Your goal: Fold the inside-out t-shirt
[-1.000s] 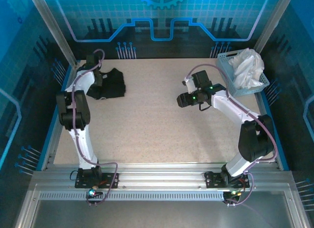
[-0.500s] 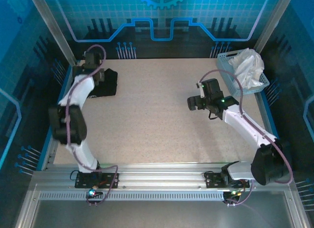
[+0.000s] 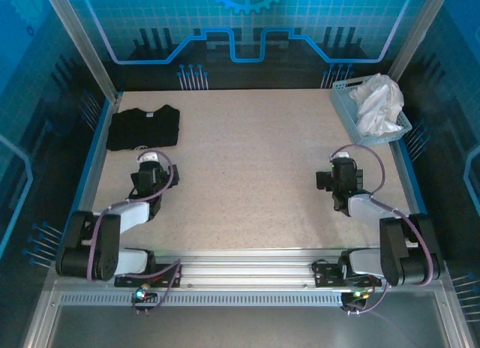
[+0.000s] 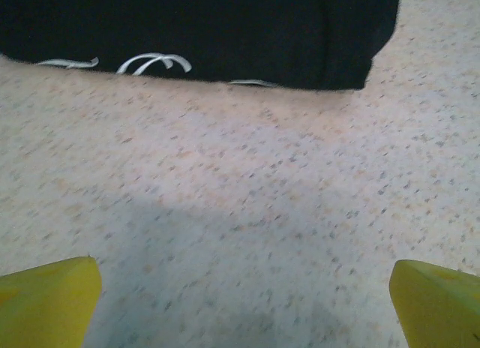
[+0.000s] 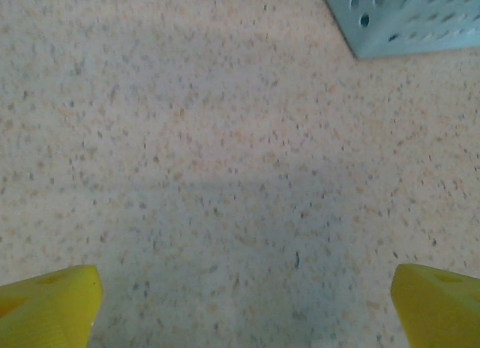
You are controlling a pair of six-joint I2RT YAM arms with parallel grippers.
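Top and wrist views, folding task, late stage. At the near edge, the 2 arm bases sat on the aluminium rail (image 3: pixel 247 262), with both arms folded low and close to it.

The left gripper (image 4: pixel 241 307) hovered over bare table (image 3: pixel 255 175) on the near left. Its yellow fingertips (image 4: pixel 46 301) were spread wide to the 2 lower corners of the wrist view, with nothing between them. The right gripper (image 5: pixel 244 303) sat likewise on the near right, its fingers equally far apart and empty above speckled tabletop.

Beyond the left gripper, near but not touching, lay the inside-out t-shirt (image 3: pixel 142 128). It formed a compact black rectangle, flat on the table in the far left corner and close to the left edge. The left wrist view showed its near edge fairly straight, with thin white strips (image 4: pixel 154 61) peeping out there, too small to identify.

Judged from this shape, the folding appeared complete or nearly so. At most, a tidying of that near edge seemed left. Whether the print faced in or out could not be told.

In the far right corner stood a light blue perforated basket (image 3: pixel 382 138) holding a crumpled white cloth garment (image 3: pixel 377 104), well apart from the shirt. Nothing lay between either gripper and the shirt, so no obstacle was apparent.
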